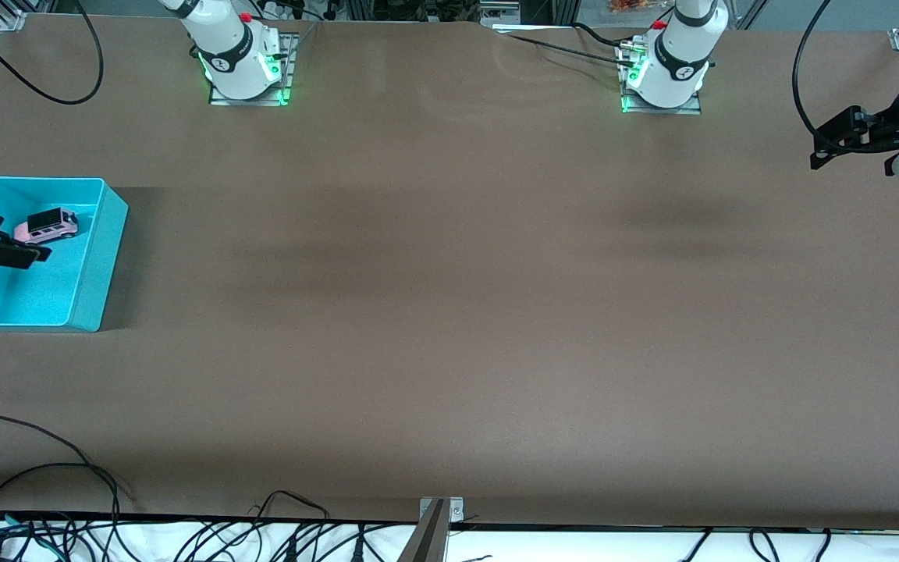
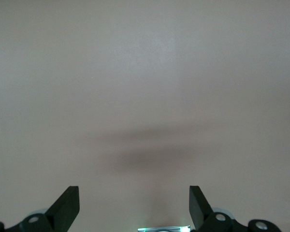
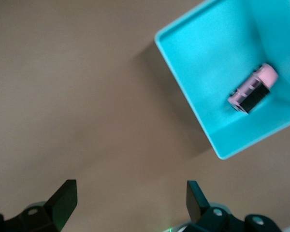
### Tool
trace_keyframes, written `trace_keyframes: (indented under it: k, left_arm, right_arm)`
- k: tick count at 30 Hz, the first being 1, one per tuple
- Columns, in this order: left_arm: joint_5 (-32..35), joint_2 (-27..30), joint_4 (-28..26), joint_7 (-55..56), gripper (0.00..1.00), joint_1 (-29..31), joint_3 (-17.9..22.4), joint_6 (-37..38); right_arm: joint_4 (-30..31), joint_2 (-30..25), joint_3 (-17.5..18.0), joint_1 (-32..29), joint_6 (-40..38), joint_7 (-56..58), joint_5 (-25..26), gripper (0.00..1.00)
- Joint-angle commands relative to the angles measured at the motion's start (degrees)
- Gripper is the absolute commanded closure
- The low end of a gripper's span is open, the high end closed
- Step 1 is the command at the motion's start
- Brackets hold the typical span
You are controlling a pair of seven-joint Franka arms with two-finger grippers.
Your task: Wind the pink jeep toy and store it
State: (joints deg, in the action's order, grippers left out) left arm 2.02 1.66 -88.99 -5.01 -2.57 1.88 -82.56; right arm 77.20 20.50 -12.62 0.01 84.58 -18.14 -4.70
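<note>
One pink jeep toy [image 1: 47, 225] sits inside the turquoise bin [image 1: 98, 257], on the bin's floor and close to the wall that lies farthest from the front camera. It rests on its wheels, black roof up, and nothing grips it. The right wrist view finds it too [image 3: 253, 89], tucked near a corner of the bin [image 3: 193, 72].

Over that same bin hangs the right gripper [image 1: 8, 250], up in the air above the bin's open top, toward the edge at the right arm's end of the table. Its fingers are spread wide with nothing between them; in the right wrist view the two dark fingertips [image 3: 63, 198] stand well apart over bare brown table, with the jeep off to one side of them and not between them. From the front the jeep shows just beside the fingers, apart from them, with no contact that I can make out.

At the left arm's end of the table, the left gripper [image 1: 836, 144] waits in the air over the table [image 1: 449, 312] near its edge, well apart from the bin and the toy. Its fingers [image 2: 67, 205] are spread too, empty, and only plain brown tabletop with a soft shadow lies under them.
</note>
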Motion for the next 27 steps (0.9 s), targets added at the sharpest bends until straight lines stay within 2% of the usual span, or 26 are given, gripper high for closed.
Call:
trace_keyframes:
  k: [1,4,9,13,21,27]
  left_arm:
    - [1.41,-0.52,1.36,-0.18,0.0,-0.42,0.05,0.3]
    - [1.41,-0.52,1.36,-0.18,0.0,-0.41,0.14,0.3]
    - [1.41,-0.52,1.36,-0.18,0.0,-0.41,0.14,0.3]
    - [1.41,-0.52,1.36,-0.18,0.0,-0.33,0.14,0.3]
    - [1.41,-0.52,1.28,-0.18,0.0,-0.33,0.14,0.3]
    - [1.41,-0.52,1.28,-0.18,0.0,-0.33,0.14,0.3]
  right_arm:
    - [5.39,-3.87,4.53,-0.98,8.73,3.11,-0.31,0.0]
    - [9.45,-6.61,7.34,-0.98,14.02,3.9,1.35,0.0]
    - [11.21,-11.0,9.72,-0.98,14.47,10.04,2.68,0.0]
    - [12.88,-13.73,10.25,-0.98,14.29,15.58,2.68,0.0]
    - [21.32,-21.2,10.25,-0.89,14.56,21.21,3.38,0.0]
    - [21.85,-21.38,10.25,-0.89,14.56,20.69,3.73,0.0]
